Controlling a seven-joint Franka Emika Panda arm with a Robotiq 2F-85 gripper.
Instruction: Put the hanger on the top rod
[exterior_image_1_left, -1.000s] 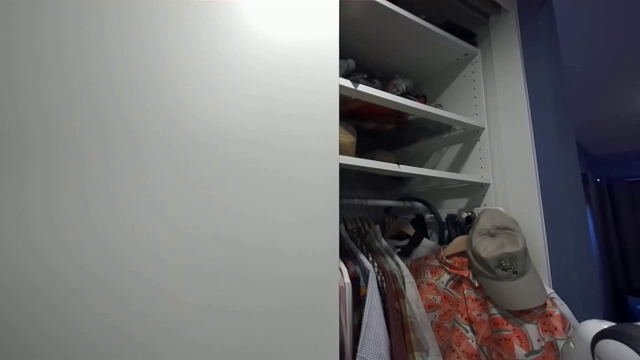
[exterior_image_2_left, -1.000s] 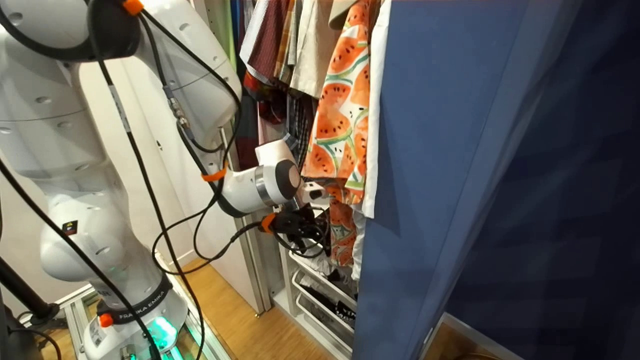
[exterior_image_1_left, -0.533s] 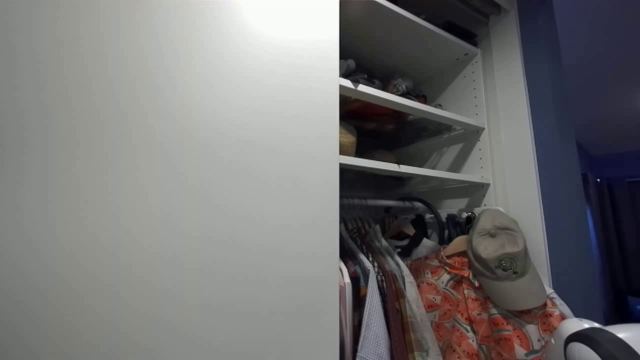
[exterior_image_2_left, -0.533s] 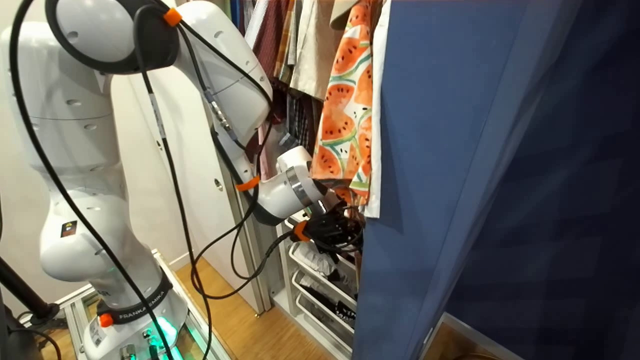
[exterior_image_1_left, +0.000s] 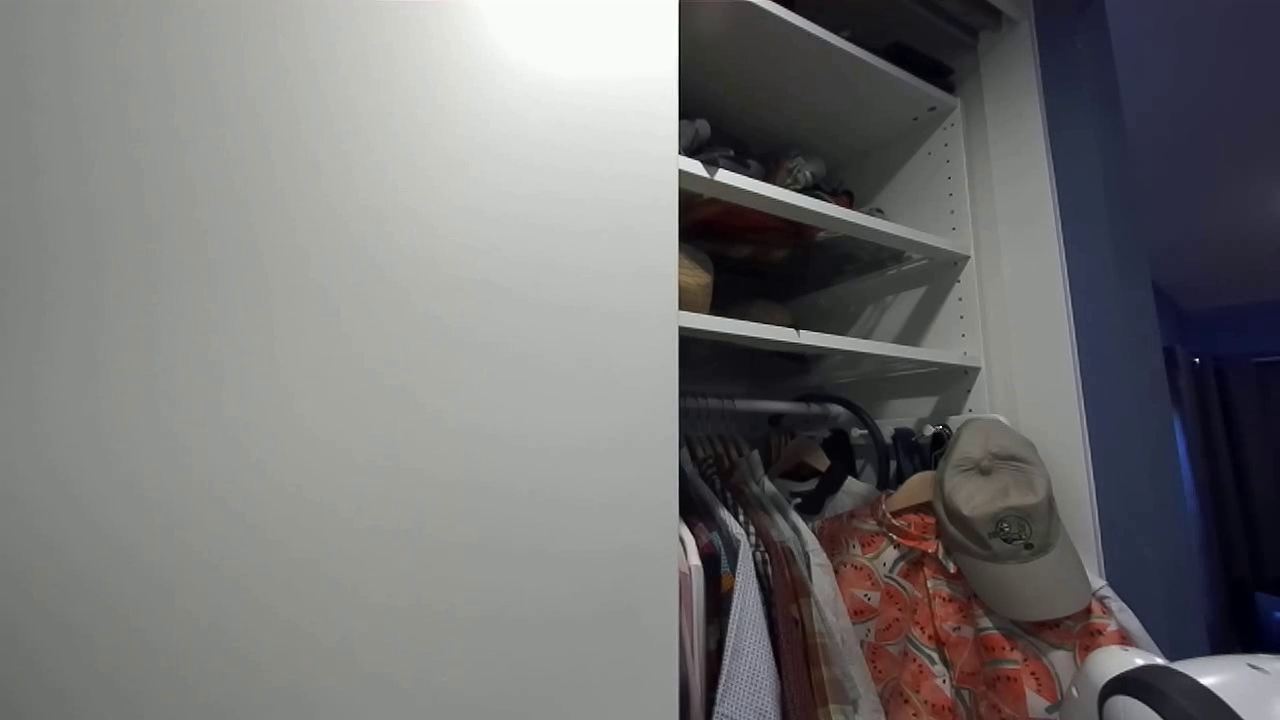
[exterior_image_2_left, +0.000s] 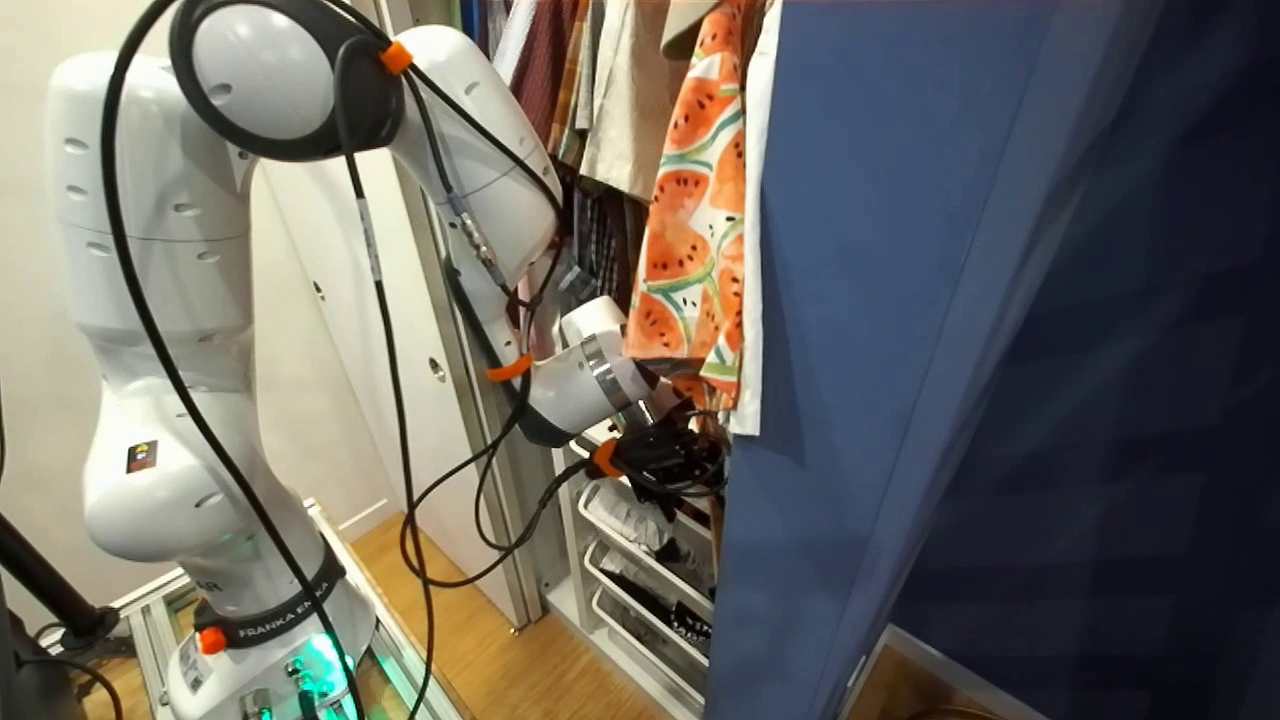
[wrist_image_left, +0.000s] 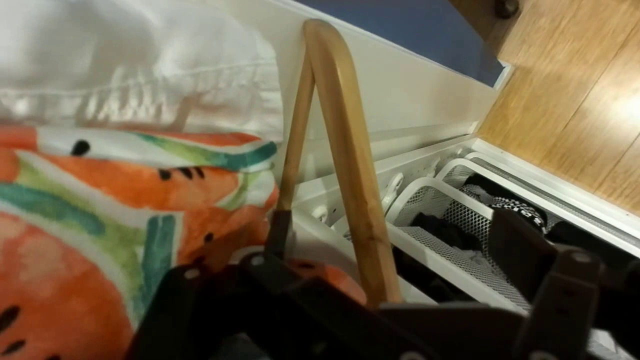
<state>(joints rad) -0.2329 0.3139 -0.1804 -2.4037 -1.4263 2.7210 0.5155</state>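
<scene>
Though still wide-jawed, gripper (wrist_image_left: 390, 230) now nearer the blue panel (exterior_image_2_left: 860, 260)

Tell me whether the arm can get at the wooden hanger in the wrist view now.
Likely yes: the fingers stand open, the hanger shows its thick side between them, and its rounded end is uncovered. The shirt close by might snag; depth I can't judge.

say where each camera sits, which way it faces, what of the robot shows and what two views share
Wrist view: behind the open gripper, which shows at bottom; faces down past a wooden hanger to mesh baskets.
Exterior view: below the wardrobe shelves, looking up; part of the arm shows.
Exterior view: raised, looking down toward mesh baskets; arm, robot base and gripper show.
Both exterior views share the watermelon-print shirt.
</scene>
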